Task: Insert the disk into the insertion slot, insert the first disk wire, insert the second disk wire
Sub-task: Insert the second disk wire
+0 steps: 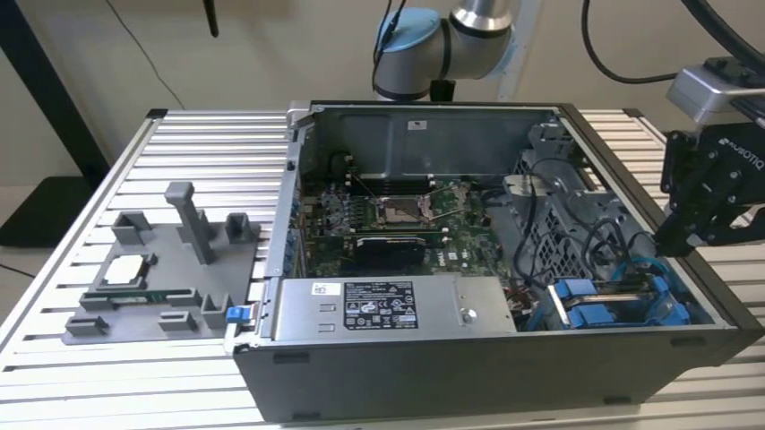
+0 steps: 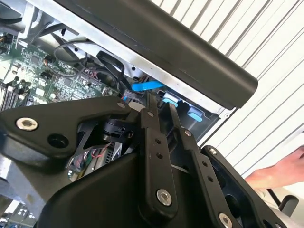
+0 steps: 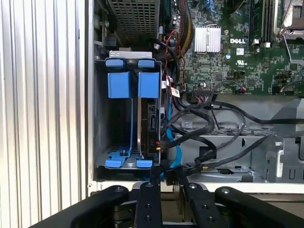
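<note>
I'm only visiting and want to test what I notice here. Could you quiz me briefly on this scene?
1. True or false: the hand hangs at the drive-cage end of the open computer case.
2. The drive carriers are: A red, B blue, C yellow?
3. Is the disk in the carrier nearer the motherboard or nearer the case wall?
Key: 1 true; 2 B; 3 the motherboard.

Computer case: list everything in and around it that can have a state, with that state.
computer case: open, side cover off.
disk: in blue carrier, seated on edge in the drive cage.
second blue carrier: in the cage, looks empty.
black cables: draped beside the disk; plugged or not, cannot tell.
pincer: close to the cage, by the cables.
</note>
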### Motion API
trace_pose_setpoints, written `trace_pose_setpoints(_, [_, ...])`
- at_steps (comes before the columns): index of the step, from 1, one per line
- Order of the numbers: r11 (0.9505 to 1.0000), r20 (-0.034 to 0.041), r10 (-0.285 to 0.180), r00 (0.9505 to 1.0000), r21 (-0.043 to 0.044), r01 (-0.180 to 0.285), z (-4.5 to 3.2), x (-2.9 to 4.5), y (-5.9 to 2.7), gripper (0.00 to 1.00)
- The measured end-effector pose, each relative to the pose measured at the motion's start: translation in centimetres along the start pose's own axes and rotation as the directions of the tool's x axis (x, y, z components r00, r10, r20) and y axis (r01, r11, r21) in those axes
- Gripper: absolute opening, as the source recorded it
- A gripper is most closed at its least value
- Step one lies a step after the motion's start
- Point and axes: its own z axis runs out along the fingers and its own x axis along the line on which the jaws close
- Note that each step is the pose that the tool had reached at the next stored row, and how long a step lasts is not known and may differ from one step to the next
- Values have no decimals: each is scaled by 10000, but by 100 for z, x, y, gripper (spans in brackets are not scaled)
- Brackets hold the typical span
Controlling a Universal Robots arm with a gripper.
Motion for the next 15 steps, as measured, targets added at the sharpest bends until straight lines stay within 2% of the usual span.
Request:
trace_pose_setpoints(10, [10000, 2, 0, 10000, -1, 0, 6, 2, 0, 100])
trace_pose_setpoints(14, [10000, 30, 0, 10000, 0, 0, 21, 2, 1, 100])
trace_pose_setpoints(15, [10000, 55, 0, 10000, -1, 0, 27, 2, 1, 0])
